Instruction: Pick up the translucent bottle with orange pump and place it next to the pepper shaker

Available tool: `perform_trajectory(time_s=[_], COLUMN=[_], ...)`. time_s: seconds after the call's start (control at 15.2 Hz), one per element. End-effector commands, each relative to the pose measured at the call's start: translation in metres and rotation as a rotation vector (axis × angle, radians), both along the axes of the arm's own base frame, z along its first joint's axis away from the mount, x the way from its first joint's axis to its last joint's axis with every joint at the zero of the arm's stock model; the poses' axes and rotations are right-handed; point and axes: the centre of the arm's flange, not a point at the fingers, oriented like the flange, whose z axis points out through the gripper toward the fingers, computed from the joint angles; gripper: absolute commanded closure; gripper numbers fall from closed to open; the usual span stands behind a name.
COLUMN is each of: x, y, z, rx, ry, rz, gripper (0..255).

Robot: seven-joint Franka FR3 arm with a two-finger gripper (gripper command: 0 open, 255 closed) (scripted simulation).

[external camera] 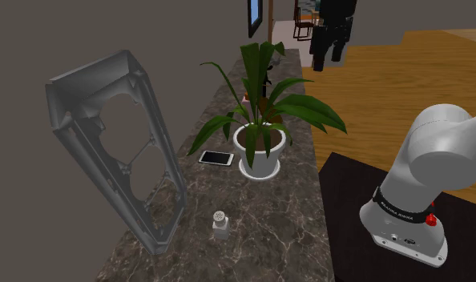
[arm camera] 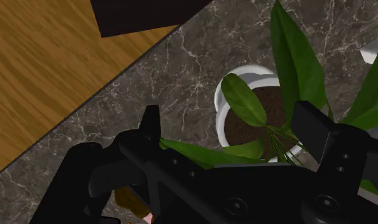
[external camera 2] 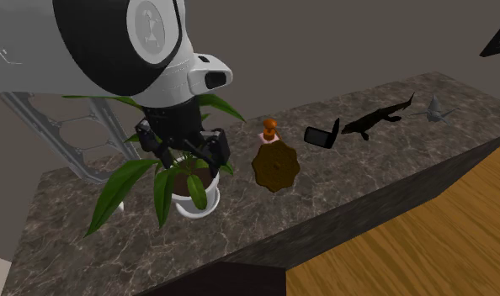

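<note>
The bottle with the orange pump (external camera 2: pixel 269 130) stands upright on the dark marble counter (external camera 2: pixel 358 172), just behind a brown scalloped disc (external camera 2: pixel 276 166). The pale pepper shaker (external camera: pixel 221 225) stands near the counter's close end in the shoulder view, well apart from the bottle and on the other side of the plant. My black gripper (external camera 2: pixel 188 158) hangs open above the potted plant (external camera 2: pixel 189 189), holding nothing. In the wrist view the gripper (arm camera: pixel 229 118) has its fingers (arm camera: pixel 149 124) spread over the white pot (arm camera: pixel 245 76) and its soil.
The plant's long green leaves (external camera: pixel 300 108) spread widely over the counter. A white phone (external camera: pixel 216 158) lies beside the pot. A tall grey frame (external camera: pixel 116 144) leans at the wall. A black tablet (external camera 2: pixel 321 134), a black animal figure (external camera 2: pixel 379 118) and a grey shark (external camera 2: pixel 432 109) lie past the bottle. Wooden floor (arm camera: pixel 48 70) borders the counter.
</note>
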Motion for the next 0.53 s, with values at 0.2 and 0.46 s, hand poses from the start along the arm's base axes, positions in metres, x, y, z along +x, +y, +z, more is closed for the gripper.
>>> perform_trajectory(time_s=[0.2,0.46], x=[0.032,0.075], y=[-0.011,-0.026], z=[-0.018,-0.041], rx=[-0.013,-0.03], ry=[-0.005,-0.012], rz=[0.003,0.006], gripper=[0,0])
